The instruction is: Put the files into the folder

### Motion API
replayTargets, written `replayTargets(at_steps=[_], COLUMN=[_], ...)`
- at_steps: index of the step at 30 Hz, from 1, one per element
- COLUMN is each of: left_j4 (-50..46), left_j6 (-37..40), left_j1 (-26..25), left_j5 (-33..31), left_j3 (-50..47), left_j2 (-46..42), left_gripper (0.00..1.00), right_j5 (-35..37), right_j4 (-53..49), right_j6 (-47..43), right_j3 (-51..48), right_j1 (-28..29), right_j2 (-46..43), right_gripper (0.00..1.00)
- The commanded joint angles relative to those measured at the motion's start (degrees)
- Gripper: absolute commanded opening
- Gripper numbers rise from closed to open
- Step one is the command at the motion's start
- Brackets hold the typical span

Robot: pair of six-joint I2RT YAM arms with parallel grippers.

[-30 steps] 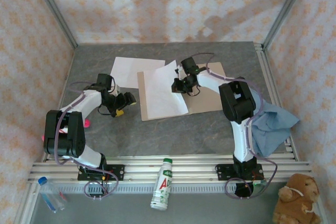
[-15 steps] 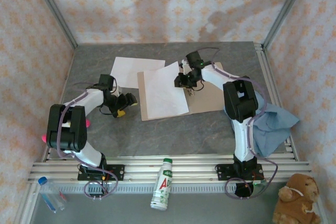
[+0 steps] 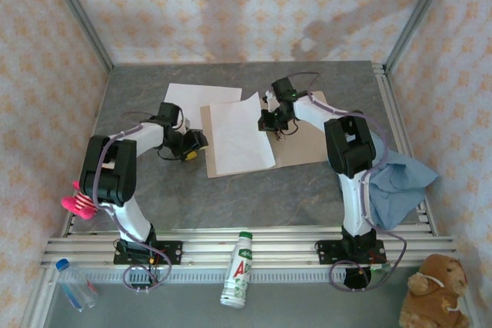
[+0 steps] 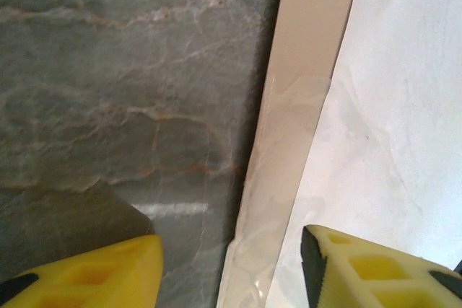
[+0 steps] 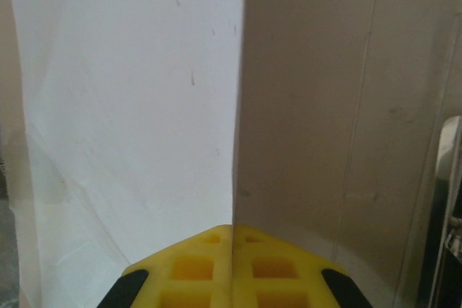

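The tan folder [image 3: 307, 140] lies open on the grey table. One white file [image 3: 240, 132] rests on its left half, and a second file [image 3: 192, 101] lies on the table behind it. My right gripper [image 3: 270, 120] is at the first file's right edge. In the right wrist view it [image 5: 232, 250] is shut on that file [image 5: 130, 106], with the folder's face [image 5: 310, 106] to the right. My left gripper [image 3: 192, 146] is at the folder's left edge. The left wrist view has it [image 4: 231, 272] open, straddling the folder's edge [image 4: 303, 70] beside the file [image 4: 404, 106].
A light blue cloth [image 3: 400, 178] is bunched at the table's right edge by the right arm. A drink bottle [image 3: 239, 266] lies on the front rail. A plush toy [image 3: 434, 289] and a water bottle [image 3: 73, 282] sit in the near corners. A pink object [image 3: 77, 203] lies near the left arm.
My left gripper has moved right, up to the folder's left edge, and its jaws have narrowed. My right gripper has closed on the file's right edge.
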Motion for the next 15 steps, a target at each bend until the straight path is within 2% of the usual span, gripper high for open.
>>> replayTargets(at_steps=[1,9,15], left_j4=[2.6,4.3,5.3], left_j6=[0.0,0.0,-0.3], left_j1=[-0.5,-0.9,-1.5], left_j5=[-0.9,0.2,1.0], left_j3=[2.0,3.9,4.8], left_j2=[1.7,5.3,6.6], left_gripper=[0.51,0.50,0.46], right_j5=[1.7,0.9,-0.2], right_j4=[-1.4,-0.5,-0.3], right_j6=[-0.6,-0.5,-0.3], right_j3=[1.0,0.4,0.6], right_j1=[0.0,-0.2,-0.3], right_j2=[1.3,1.9,2.3], right_gripper=[0.02,0.07,0.05])
